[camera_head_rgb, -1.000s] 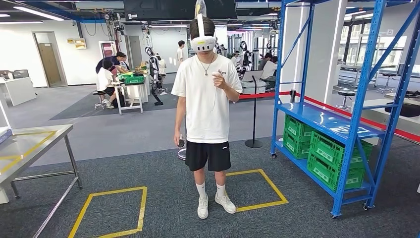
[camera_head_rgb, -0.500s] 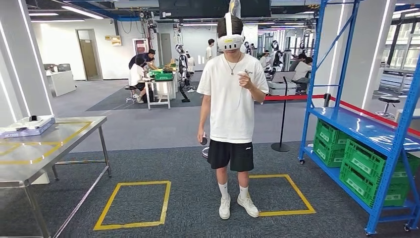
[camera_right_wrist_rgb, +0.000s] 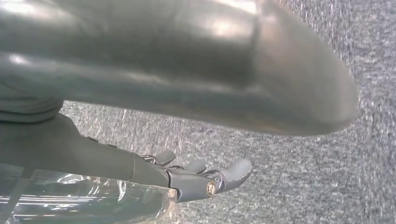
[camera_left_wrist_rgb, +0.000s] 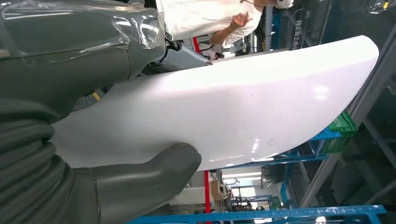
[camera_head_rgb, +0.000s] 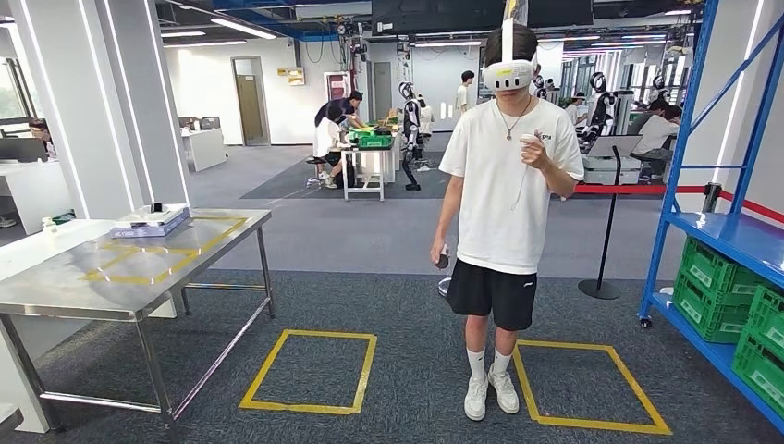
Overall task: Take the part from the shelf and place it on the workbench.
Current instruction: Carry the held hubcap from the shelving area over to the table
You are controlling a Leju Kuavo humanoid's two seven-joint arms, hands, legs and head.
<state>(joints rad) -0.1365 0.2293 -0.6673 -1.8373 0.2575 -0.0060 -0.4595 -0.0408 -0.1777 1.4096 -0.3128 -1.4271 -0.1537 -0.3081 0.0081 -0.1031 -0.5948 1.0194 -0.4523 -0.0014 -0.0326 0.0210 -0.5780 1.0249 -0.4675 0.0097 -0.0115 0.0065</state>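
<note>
White part (camera_left_wrist_rgb: pixel 243 107) is held in the left robot hand (camera_left_wrist_rgb: pixel 93 154); the right robot hand (camera_right_wrist_rgb: pixel 205 179) is kept empty, fingers apart. Carrying is judged underway. An approach to the worktop (camera_head_rgb: pixel 139 277) is called for next.

No legible text on anything

Grey ribbed wrist cover (camera_left_wrist_rgb: pixel 28 154), thick grey thumb (camera_left_wrist_rgb: pixel 140 182) — darker fingers (camera_right_wrist_rgb: pixel 233 170), clear plastic wrap.
</note>
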